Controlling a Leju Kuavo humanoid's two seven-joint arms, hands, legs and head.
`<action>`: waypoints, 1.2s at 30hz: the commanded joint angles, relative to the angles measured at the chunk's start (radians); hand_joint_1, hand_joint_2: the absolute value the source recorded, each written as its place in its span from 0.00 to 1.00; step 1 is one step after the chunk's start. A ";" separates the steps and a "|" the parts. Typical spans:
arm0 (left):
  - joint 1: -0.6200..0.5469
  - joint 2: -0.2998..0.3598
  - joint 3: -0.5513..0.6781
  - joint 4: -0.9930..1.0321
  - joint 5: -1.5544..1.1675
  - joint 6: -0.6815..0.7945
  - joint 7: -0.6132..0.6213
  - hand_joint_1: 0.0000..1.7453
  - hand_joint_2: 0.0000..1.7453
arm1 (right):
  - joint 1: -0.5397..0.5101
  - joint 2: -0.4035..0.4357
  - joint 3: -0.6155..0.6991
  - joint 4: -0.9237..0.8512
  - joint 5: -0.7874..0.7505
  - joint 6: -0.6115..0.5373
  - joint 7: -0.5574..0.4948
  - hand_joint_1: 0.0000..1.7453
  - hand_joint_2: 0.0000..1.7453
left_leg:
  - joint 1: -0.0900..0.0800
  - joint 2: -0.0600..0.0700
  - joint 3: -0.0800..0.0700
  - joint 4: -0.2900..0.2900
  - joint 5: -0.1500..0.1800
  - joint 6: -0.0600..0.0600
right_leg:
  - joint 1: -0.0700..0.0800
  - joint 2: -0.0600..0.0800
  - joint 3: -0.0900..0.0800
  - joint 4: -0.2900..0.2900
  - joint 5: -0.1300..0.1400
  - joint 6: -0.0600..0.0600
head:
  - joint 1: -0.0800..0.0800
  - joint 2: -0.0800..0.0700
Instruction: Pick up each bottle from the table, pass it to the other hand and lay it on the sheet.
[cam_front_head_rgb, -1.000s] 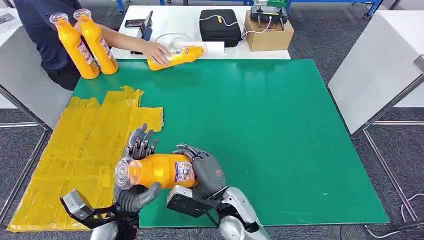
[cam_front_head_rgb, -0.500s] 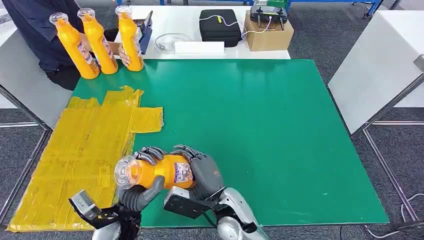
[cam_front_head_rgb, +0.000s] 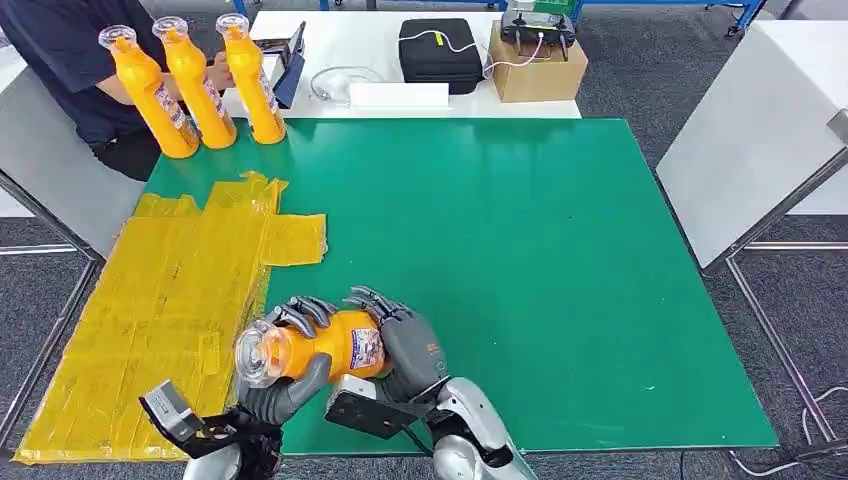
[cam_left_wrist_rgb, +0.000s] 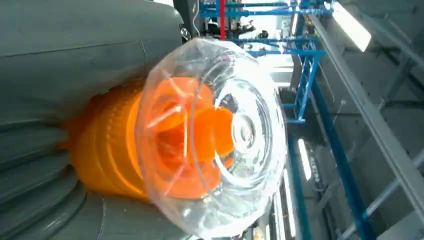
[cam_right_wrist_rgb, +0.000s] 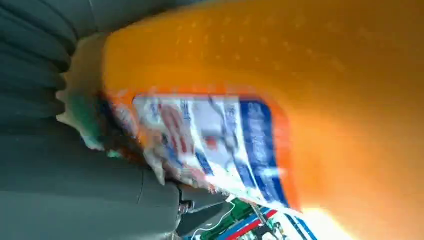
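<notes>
Four orange bottles: one (cam_front_head_rgb: 325, 345) gripped by both left hand (cam_front_head_rgb: 285, 385) and right hand (cam_front_head_rgb: 405, 345); three (cam_front_head_rgb: 195, 85) upright beside a person (cam_front_head_rgb: 60, 50).

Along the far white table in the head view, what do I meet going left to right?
Phone stand → clear cable coil → black case → cardboard box.

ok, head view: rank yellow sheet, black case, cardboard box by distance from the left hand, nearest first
From the left hand:
1. yellow sheet, right beside it, on the table's left part.
2. black case, on the far white table, centre.
3. cardboard box, just right of the case, slightly farther.
</notes>
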 joint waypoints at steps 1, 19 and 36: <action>-0.026 0.025 0.036 0.061 0.008 -0.009 0.003 1.00 1.00 | -0.014 -0.038 0.013 0.019 0.014 -0.009 0.002 0.00 0.00 | -0.001 0.000 0.003 -0.002 0.000 0.001 | 0.000 -0.001 0.003 -0.001 0.000 -0.001 | 0.000 0.000; -0.022 0.035 -0.029 0.013 -0.288 0.486 0.003 1.00 1.00 | 0.015 -0.038 0.008 -0.001 0.061 -0.026 0.025 0.00 0.00 | -0.001 0.000 0.004 -0.002 -0.001 0.001 | 0.000 -0.002 0.004 -0.001 -0.001 -0.001 | 0.000 0.000; -0.059 -0.038 0.115 0.197 -0.840 1.098 0.021 1.00 1.00 | 0.086 -0.101 0.013 -0.126 0.067 -0.051 0.026 0.00 0.00 | 0.000 0.000 0.003 -0.002 0.000 0.001 | 0.000 -0.001 0.003 -0.002 0.000 -0.001 | 0.000 0.000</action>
